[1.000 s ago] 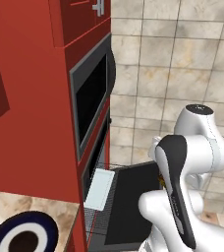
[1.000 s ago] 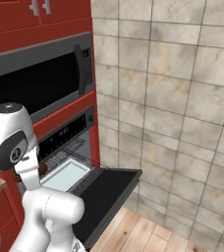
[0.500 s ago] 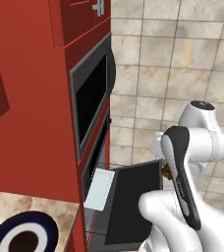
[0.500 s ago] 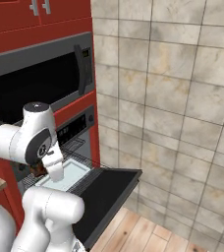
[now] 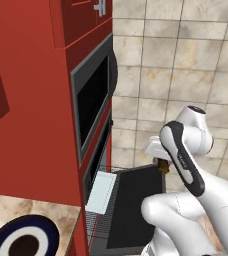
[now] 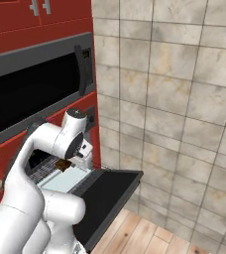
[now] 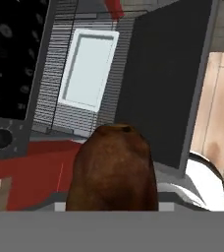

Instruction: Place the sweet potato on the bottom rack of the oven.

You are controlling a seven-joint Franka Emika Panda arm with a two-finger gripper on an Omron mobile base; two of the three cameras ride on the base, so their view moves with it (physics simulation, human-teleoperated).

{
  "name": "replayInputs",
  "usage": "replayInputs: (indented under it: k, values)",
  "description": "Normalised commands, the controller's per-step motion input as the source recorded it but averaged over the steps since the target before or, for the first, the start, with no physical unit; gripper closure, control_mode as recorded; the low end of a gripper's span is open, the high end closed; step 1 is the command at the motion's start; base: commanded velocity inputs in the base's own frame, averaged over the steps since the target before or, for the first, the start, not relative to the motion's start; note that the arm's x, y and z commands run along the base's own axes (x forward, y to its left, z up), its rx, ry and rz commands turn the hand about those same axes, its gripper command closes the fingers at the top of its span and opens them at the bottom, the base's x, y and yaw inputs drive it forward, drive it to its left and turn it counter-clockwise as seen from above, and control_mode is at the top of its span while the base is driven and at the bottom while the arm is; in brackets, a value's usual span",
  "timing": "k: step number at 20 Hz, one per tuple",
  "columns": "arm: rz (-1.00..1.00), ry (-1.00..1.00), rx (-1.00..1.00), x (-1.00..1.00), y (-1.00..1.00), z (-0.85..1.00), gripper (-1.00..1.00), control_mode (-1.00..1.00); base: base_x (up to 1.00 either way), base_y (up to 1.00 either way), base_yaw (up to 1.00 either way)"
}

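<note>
Two fingers of my gripper [image 6: 63, 164] clench the sweet potato [image 7: 113, 170], bottom rack [image 7: 87, 69] at 11 o'clock above it

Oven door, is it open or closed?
Open. The oven has its black door dropped down flat, and the wire bottom rack sticks out over it.

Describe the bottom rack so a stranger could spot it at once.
Find the oven in the red cabinetry, its black door dropped open. The bottom rack is the dark wire grid slid out over that door. The light, solid rectangle lying on it is a tray.
</note>
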Motion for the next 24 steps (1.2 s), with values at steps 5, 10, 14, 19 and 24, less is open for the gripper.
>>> replayInputs:
  k: [5, 10, 14, 19, 24]
  values:
    - [0.57, -0.52, 0.00, 0.76, -0.01, -0.99, 1.00, -1.00, 0.00, 0.00, 0.00]
    - [0.55, -0.58, 0.04, 0.72, -0.12, -0.78, 1.00, -1.00, 0.00, 0.00, 0.00]
    - [0.46, -0.02, 0.00, 0.89, 0.00, -0.44, 1.00, -1.00, 0.00, 0.00, 0.00]
    - [0.36, 0.17, -0.02, 0.77, 0.09, -0.68, 1.00, -1.00, 0.00, 0.00, 0.00]
    - [0.16, 0.12, 0.00, 0.09, 0.11, -0.30, 1.00, -1.00, 0.00, 0.00, 0.00]
